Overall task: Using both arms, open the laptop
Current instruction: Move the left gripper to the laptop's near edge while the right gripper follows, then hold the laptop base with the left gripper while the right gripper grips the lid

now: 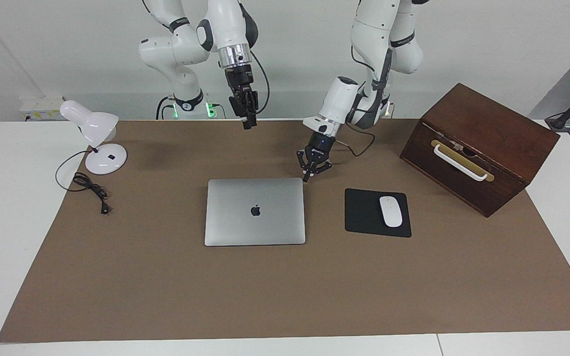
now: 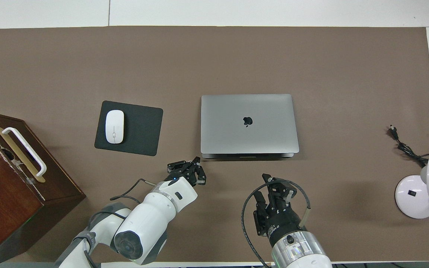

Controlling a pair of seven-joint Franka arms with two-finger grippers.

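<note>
Laptop point(image 1: 255, 211), thin matte silver-grey with a dark apple logo, lies shut at the middle of the brown mat point(image 1: 285, 291). Right gripper point(image 1: 248, 123) hangs empty over the mat's robot-side edge; I cannot tell its finger gap. Left gripper point(image 1: 308, 178), fingertips pinched together and empty, hovers just beside the laptop's robot-side corner. A white mouse point(image 1: 391, 211) rests on a black pad point(image 1: 364, 213).

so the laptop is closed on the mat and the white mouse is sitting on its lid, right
Not quite. The laptop is closed on the mat, but the white mouse lies on the black mouse pad beside it, toward the left arm's end of the table. The facing view shows this; the lid is bare.
</note>
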